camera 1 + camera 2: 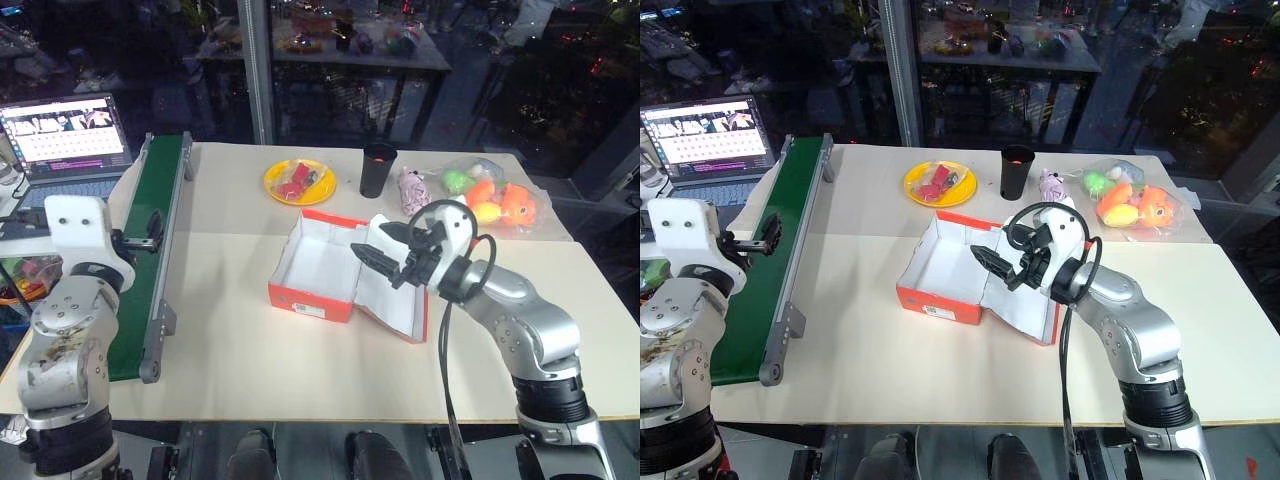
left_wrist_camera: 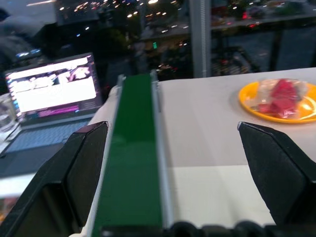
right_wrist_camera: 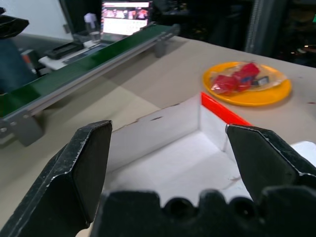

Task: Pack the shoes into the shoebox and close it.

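The red-orange shoebox (image 1: pixel 312 294) lies open in the middle of the table. Its white inside is bare and its lid (image 1: pixel 398 300) folds out to the right. The shoes are out of view. My right gripper (image 1: pixel 370 240) hovers open over the box's right part, pointing left, with nothing between its fingers. In the right wrist view the box's white wall and red rim (image 3: pixel 224 112) sit just beyond the spread fingers (image 3: pixel 89 163). Over the green conveyor belt (image 1: pixel 150 270) at the left, my left gripper (image 1: pixel 150 229) is raised and open, holding nothing.
A laptop (image 1: pixel 65 135) stands to the left of the conveyor. At the back of the table are a yellow plate (image 1: pixel 298 181) with red wrapped items, a black cup (image 1: pixel 378 170), a pink-white plush toy (image 1: pixel 413 190) and a clear bag of toy fruit (image 1: pixel 495 200).
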Motion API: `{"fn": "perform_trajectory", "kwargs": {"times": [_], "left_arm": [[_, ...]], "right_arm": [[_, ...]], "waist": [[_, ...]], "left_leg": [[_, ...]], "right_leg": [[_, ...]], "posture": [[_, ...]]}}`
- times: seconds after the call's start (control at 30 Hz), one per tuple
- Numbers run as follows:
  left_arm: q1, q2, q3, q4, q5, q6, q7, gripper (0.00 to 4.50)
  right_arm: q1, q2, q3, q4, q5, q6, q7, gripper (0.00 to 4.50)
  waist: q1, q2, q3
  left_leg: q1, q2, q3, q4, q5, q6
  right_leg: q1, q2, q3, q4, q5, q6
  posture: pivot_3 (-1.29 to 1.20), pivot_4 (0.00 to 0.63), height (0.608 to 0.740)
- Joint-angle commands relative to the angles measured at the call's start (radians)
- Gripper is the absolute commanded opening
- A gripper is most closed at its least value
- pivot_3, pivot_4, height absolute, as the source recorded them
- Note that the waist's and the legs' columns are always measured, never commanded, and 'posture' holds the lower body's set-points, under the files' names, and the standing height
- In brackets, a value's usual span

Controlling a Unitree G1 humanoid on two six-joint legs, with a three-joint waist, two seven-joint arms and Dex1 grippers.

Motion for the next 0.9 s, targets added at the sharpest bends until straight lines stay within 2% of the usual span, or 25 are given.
{"fn": "perform_trajectory", "kwargs": {"times": [0.03,0.63,0.9], "left_arm": [[0.003,0.003,0.031,-0.038,0.004,0.013,0.016,4.50],[0.020,-0.035,0.016,-0.012,0.006,0.012,0.038,4.50],[0.014,-0.035,0.047,0.087,-0.003,-0.023,0.021,4.50]], "right_arm": [[-0.037,0.001,-0.006,-0.005,-0.005,-0.031,0.024,4.37],[-0.069,-0.012,0.003,0.055,-0.033,-0.016,0.078,4.37],[-0.053,-0.008,0.024,0.116,-0.110,-0.023,0.045,4.37]], "waist": [[0.000,0.000,0.000],[0.001,0.000,0.000],[0.000,0.000,0.000]], "left_leg": [[0.000,0.000,0.000,0.000,0.000,0.000],[0.000,0.000,0.000,0.000,0.000,-0.001],[0.000,0.000,0.000,0.000,0.000,0.000]], "right_leg": [[0.000,0.000,0.000,0.000,0.000,0.000],[0.000,0.000,0.000,0.000,0.001,-0.001],[0.000,0.000,0.000,0.000,0.001,-0.001]], "posture": [[0.00,0.150,0.736],[0.00,0.150,0.736],[0.00,0.150,0.736]]}}
